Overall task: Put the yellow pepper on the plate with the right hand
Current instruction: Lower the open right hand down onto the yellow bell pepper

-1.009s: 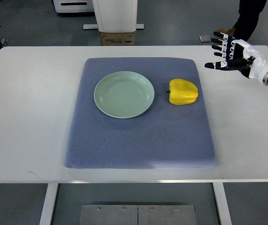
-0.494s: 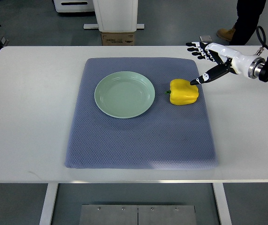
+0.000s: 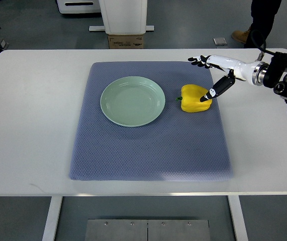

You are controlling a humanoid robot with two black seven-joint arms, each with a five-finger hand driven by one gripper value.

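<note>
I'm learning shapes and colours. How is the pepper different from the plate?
The yellow pepper is bright yellow and lumpy; the plate is pale green, round and flat. The pepper looks smaller than the plate. The right hand reaches the pepper, not the plate. Both sit on the blue mat.

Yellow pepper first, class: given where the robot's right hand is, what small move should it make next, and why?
Probably lower the open right hand around the yellow pepper. The hand is open, its thumb tip at the pepper's right edge and its fingers spread above the far side, so nothing is grasped. The pepper lies on the blue mat, right of the empty green plate.
</note>
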